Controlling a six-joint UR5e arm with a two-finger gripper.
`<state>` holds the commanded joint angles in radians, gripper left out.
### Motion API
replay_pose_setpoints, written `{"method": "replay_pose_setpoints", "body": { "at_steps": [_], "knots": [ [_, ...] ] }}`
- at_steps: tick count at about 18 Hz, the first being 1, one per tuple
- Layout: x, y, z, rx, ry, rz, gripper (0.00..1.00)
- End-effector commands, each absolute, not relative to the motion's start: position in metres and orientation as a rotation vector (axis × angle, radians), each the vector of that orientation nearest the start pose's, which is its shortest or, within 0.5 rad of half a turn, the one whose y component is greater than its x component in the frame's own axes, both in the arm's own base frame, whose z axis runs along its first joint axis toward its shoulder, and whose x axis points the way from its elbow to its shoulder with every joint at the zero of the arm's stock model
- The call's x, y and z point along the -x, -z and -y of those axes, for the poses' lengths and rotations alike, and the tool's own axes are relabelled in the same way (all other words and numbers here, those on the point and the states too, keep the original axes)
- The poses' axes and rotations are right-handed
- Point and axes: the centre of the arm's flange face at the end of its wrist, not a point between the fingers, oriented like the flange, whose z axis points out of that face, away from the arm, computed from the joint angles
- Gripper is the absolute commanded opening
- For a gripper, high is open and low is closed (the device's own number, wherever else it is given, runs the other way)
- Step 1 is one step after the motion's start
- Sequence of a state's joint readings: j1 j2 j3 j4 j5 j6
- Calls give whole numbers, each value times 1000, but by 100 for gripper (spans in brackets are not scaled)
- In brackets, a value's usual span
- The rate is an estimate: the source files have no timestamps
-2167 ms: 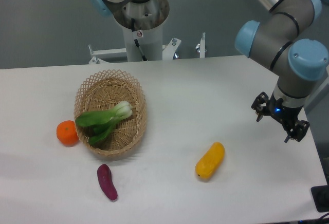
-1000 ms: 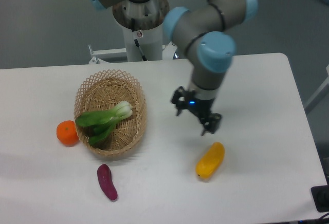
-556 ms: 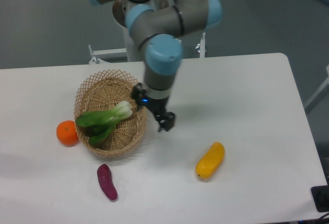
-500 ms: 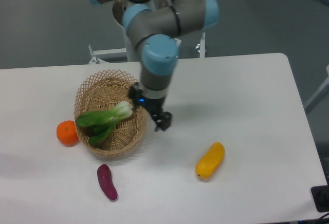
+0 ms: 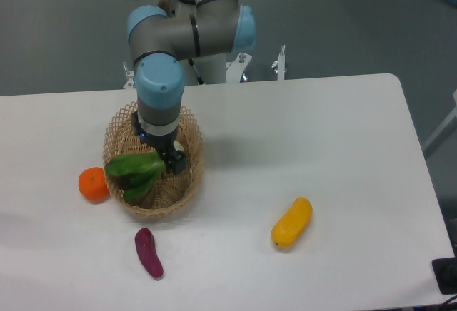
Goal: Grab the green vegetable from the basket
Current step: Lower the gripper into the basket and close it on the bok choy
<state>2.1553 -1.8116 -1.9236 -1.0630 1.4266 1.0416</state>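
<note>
Over the oval tan wicker basket the black two-finger gripper hangs low, at the stalk end of the green leafy vegetable, which lies inside the basket with its leaves toward the round orange fruit. The arm hides the pale stalk, and the fingers stand wide open. For a good grasp, I think the fingers should close on the firm stalk, not on the soft leaves, and then lift straight up, away from the woven rim.

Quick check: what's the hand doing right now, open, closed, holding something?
Hand: down in the oval tan woven wicker basket, over the pale stalk end of the leafy green bok choy; open, holding nothing.
</note>
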Motion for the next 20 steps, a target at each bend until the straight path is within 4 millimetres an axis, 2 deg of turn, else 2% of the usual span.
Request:
{"method": "replay_pose_setpoints", "body": {
  "at_steps": [7, 13, 14, 15, 17, 20],
  "knots": [
    [164, -221, -515, 3038, 301, -689, 100],
    [156, -214, -517, 3047, 307, -679, 100],
    [156, -210, -518, 3046, 302, -674, 97],
    [156, -207, -518, 3047, 291, -651, 92],
    [148, -203, -523, 3044, 281, -658, 72],
    [147, -206, -523, 3047, 263, -661, 22]
  ]
}}
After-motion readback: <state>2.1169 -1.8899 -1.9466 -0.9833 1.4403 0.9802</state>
